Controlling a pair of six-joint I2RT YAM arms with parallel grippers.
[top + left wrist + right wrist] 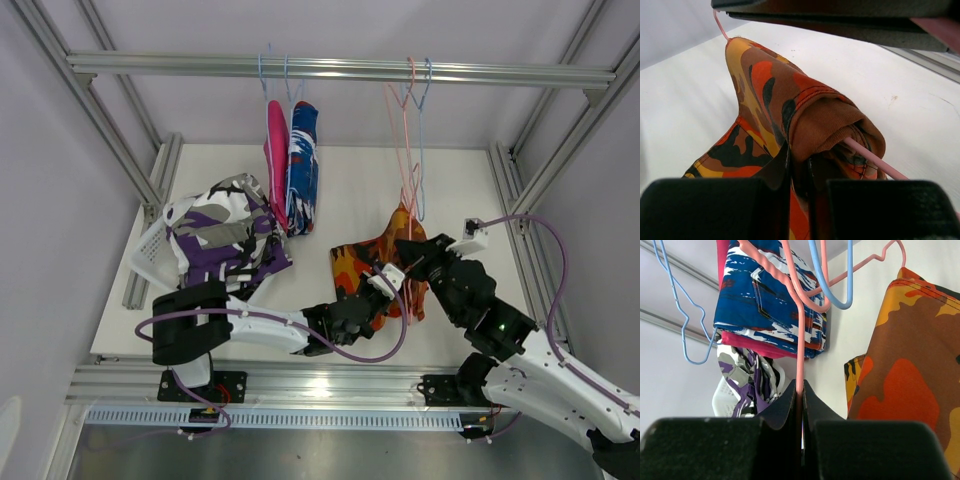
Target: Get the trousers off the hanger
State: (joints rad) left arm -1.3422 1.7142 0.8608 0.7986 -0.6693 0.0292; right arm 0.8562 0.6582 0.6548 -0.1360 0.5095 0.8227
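The orange camouflage trousers [362, 272] hang low on a pink hanger [407, 190] at centre right, just above the table. My left gripper [386, 281] is shut on a fold of them [790, 100]; the hanger's pink bar [871, 160] runs through the cloth beside my fingers. My right gripper [412, 252] is shut on the hanger's pink wire [799, 340], with the orange trousers [910, 365] to its left. Pink trousers [275, 160] and blue-white-red trousers [303, 165] hang on blue hangers at the back left. Purple-white trousers [225, 240] lie in a basket. The black trousers are not made out.
A white basket [148, 255] sits at the left of the white table [360, 190]. A metal rail [340, 68] crosses the back and carries the hangers. An empty blue hanger [421, 150] hangs next to the pink one. Frame posts stand at both sides.
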